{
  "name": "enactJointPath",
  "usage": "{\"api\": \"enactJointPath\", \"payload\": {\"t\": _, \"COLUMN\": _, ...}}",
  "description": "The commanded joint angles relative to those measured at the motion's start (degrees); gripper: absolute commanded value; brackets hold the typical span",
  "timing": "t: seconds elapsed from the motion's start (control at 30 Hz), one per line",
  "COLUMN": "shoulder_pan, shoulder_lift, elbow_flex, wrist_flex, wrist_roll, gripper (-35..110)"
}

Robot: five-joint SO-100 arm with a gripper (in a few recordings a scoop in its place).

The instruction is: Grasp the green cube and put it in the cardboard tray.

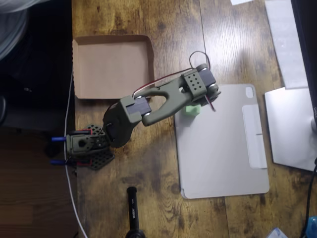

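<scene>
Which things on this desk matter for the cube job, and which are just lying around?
For the job: green cube, cardboard tray, gripper.
Lying about: grey tablet case, white cable, black cylinder.

Overhead view — cube (193, 110) on tablet case's (223, 148) left edge; cardboard tray (113, 67) lies well left.

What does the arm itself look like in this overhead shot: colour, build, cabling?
The arm is matte olive-green plastic with chunky segments and a perforated wrist block. Darker grey motor housings sit at the joints. Thin red and dark wires loop past the wrist. The base stands on an olive-green perforated plate with blue-tipped clamps.
</scene>
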Motion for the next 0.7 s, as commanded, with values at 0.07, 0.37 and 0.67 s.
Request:
{"api": "enactJointPath", "payload": {"t": 0.07, "shoulder_pan": -0.18, "shoulder_lift": 1.67, "elbow_flex": -0.62, "wrist_flex": -0.26, "wrist_roll": -0.53, "gripper": 22}}
{"api": "enactJointPath", "payload": {"t": 0.37, "shoulder_pan": -1.76, "shoulder_lift": 0.53, "elbow_flex": 4.92, "wrist_flex": -2.02, "wrist_roll": 2.29, "gripper": 24}}
{"api": "enactJointPath", "payload": {"t": 0.67, "shoulder_pan": -1.85, "shoulder_lift": 0.26, "elbow_flex": 9.23, "wrist_flex": -5.54, "wrist_roll": 3.34, "gripper": 25}}
